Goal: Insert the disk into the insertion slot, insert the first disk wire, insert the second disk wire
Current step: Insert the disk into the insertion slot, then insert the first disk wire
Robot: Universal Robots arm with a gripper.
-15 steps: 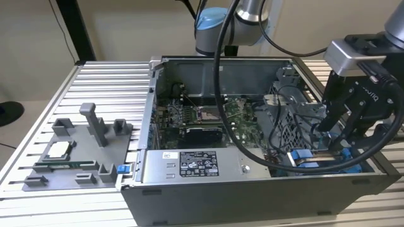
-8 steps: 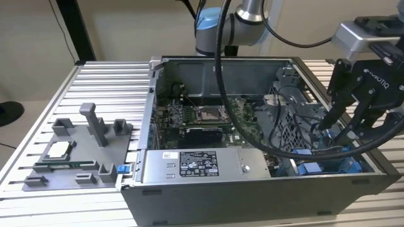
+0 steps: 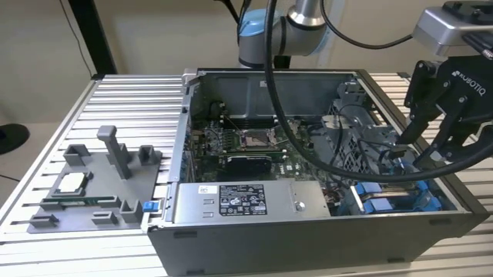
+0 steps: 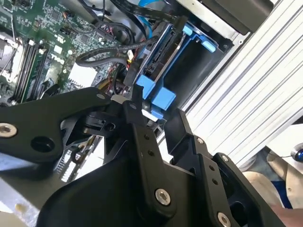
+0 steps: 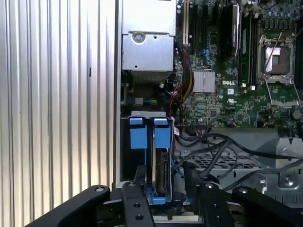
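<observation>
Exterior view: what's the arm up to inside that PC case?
The arm's gripper hangs over the drive-bay end of the open computer case. In the first wrist view, the disk in its blue carrier sits edge-on in the insertion slot, with the open fingers either side of it. Black cables lie loose beside the bay. Whether any is plugged into the disk cannot be told.

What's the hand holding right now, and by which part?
Nothing. The hand is open, its fingers on either side of the disk seated in its slot, with a gap on both sides in the first wrist view.
</observation>
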